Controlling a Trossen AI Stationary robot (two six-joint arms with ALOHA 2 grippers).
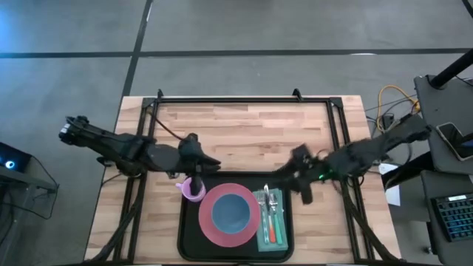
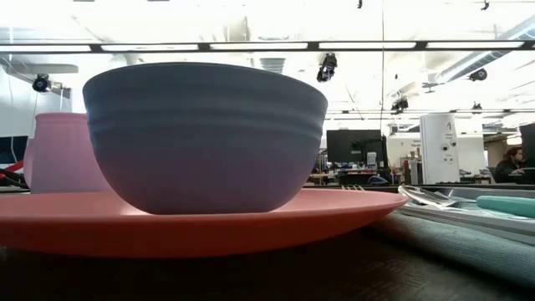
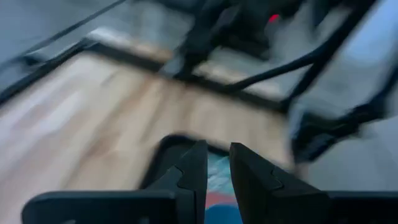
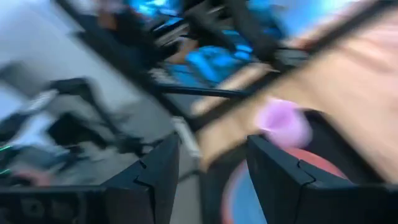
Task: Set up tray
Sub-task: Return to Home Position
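The tray [image 1: 190, 238] lies at the near middle of the wooden table [image 1: 244, 133], its long sides running left to right. On its middle sits a pink plate [image 1: 205, 222] carrying a blue bowl [image 1: 234, 212]. A pink cup [image 1: 194, 189] stands in the tray's far left corner, just beside the plate. Along the right side lies a folded teal napkin [image 1: 280, 238] with the cutlery [image 1: 268, 214] laid on it, handles toward the near edge.

In the low view the bowl [image 2: 205, 138] fills most of the sight and hides the far part of the table. The cup [image 2: 63, 155] shows behind it on the left, and the napkin [image 2: 468, 247] lies on the right.

The left gripper [image 1: 211, 164] hangs over the tray's far edge, just beyond the cup. In its wrist view its fingers [image 3: 198, 171] are drawn nearly together with only a thin slit between them, grasping nothing. The right gripper [image 1: 305, 196] hangs just right of the tray's far right corner, near the napkin. Its jaws are partly open and empty, with the cup [image 4: 283, 123] showing between them.

Black frame rails [image 1: 244, 100] run along the table's far edge and sides. A keyboard [image 1: 452, 214] lies well off to the right.
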